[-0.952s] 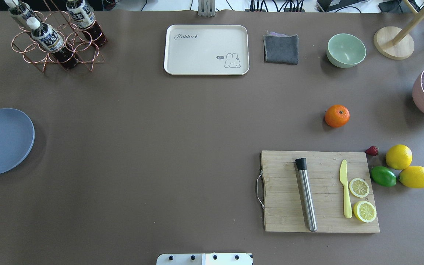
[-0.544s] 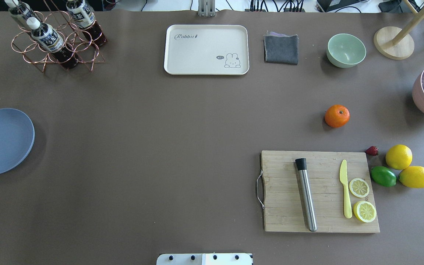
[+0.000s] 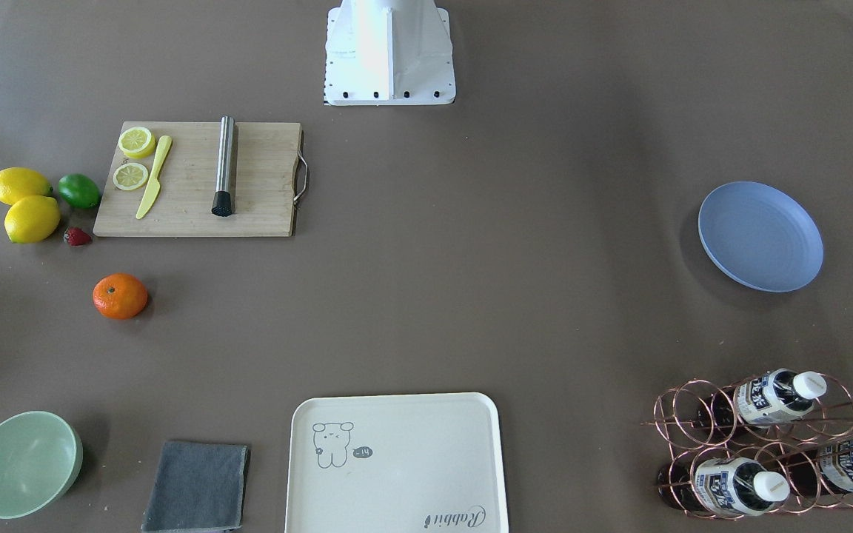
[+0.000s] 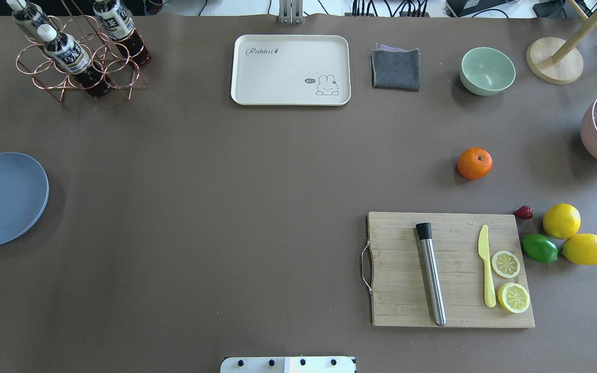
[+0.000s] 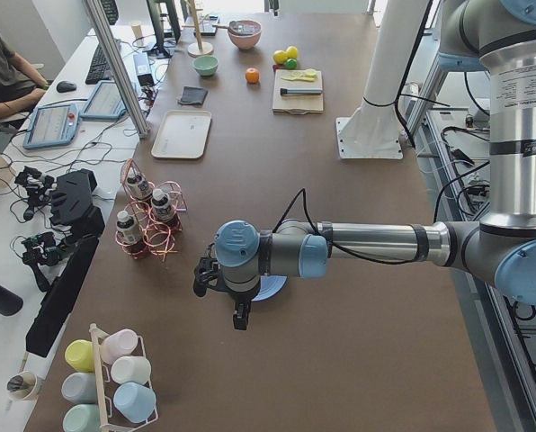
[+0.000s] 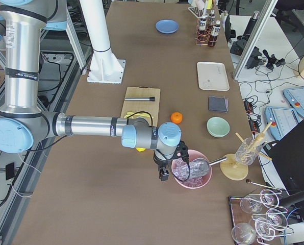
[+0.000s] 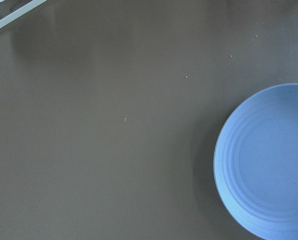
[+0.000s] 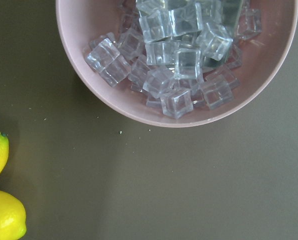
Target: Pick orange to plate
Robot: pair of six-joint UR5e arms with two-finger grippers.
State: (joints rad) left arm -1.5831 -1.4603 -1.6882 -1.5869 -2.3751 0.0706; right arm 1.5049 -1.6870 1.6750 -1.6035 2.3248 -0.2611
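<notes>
Both the left gripper (image 5: 241, 319) and the right gripper (image 6: 163, 175) are wide open, and an off-centre pinch could send the orange (image 4: 474, 163) rolling, well apart from the plate (image 4: 5, 199).

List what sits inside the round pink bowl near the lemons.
The round pink bowl holds a heap of clear ice cubes. They cover its bottom, so anything beneath them cannot be seen.

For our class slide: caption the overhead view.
Orange on the table past the board; plate far off at the left edge.
</notes>
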